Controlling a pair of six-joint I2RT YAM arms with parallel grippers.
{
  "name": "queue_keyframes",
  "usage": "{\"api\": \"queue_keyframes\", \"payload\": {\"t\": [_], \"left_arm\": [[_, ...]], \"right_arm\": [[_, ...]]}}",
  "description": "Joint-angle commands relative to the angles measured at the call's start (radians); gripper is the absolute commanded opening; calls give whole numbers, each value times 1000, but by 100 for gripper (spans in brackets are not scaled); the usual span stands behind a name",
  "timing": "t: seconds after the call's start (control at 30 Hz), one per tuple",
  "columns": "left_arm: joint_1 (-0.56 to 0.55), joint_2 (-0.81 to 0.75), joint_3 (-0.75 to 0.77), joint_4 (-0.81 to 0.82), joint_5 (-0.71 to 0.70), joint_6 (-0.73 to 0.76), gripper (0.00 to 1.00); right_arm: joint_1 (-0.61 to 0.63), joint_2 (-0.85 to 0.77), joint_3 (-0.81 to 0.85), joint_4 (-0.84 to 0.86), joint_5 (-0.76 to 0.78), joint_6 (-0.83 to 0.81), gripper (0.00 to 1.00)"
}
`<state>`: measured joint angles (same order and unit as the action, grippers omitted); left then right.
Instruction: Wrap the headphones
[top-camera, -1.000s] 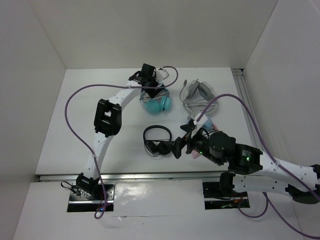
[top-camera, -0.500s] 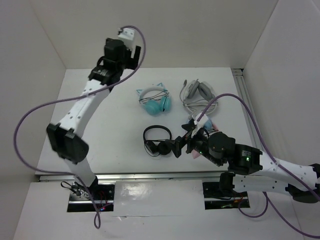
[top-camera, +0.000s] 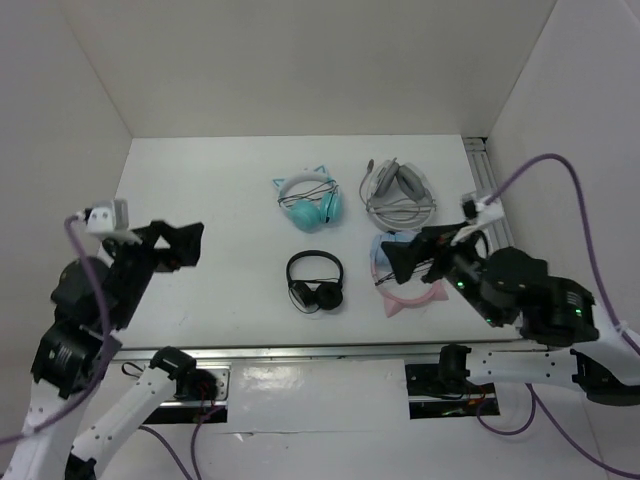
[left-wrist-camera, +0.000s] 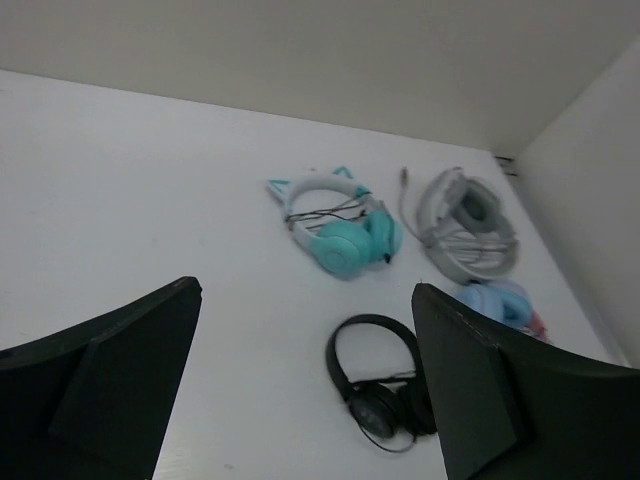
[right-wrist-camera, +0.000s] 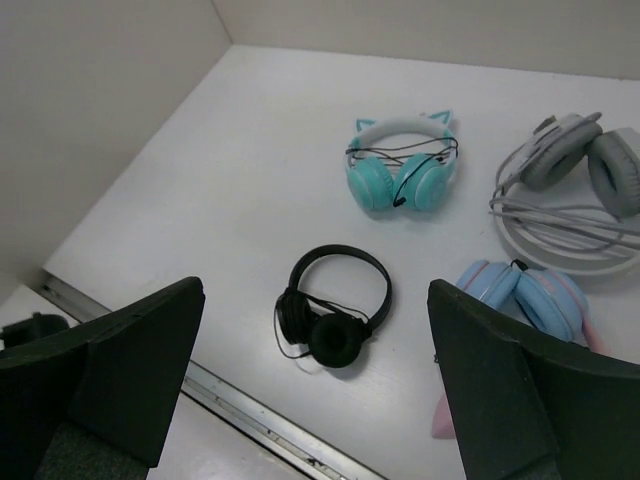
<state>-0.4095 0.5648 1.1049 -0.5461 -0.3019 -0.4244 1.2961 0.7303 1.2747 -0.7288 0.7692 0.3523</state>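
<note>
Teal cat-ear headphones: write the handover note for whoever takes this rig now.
Left gripper: open, empty, raised over the table's left side.
Right gripper: open, empty, raised near the pink pair.
Teal headphones lie flat at the table's back centre, touched by neither.
Done: the dark cable appears wound across the headband, no loose tail visible.
Left: apparently nothing but a check that the wrap holds.

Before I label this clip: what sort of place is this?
Probably a robot test cell: bare white walls around a white table, teal headphones and a black pair laid out.
</note>
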Motion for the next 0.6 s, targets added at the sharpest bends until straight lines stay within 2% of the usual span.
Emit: {"api": "queue_keyframes", "payload": {"t": [0.0, 0.1, 0.2, 0.27, 0.57], "left_arm": [[-3, -179, -124, -57, 243, -94, 100], [-3, -293, -162, -133, 274, -103, 100], [-3, -410, -171, -192, 189, -135, 100], [-18, -460, -162, -226, 204, -120, 100], [-31, -490, -100, -308, 168, -137, 100]], "right_arm": [[6, -98, 22, -176, 70, 66, 100], [-3, -199, 2, -176, 13, 76, 100], [-15, -256, -18, -231, 24, 115, 100], [-27, -265, -28, -282, 33, 137, 100], [-81, -256, 12, -365, 33, 159, 100]]}}
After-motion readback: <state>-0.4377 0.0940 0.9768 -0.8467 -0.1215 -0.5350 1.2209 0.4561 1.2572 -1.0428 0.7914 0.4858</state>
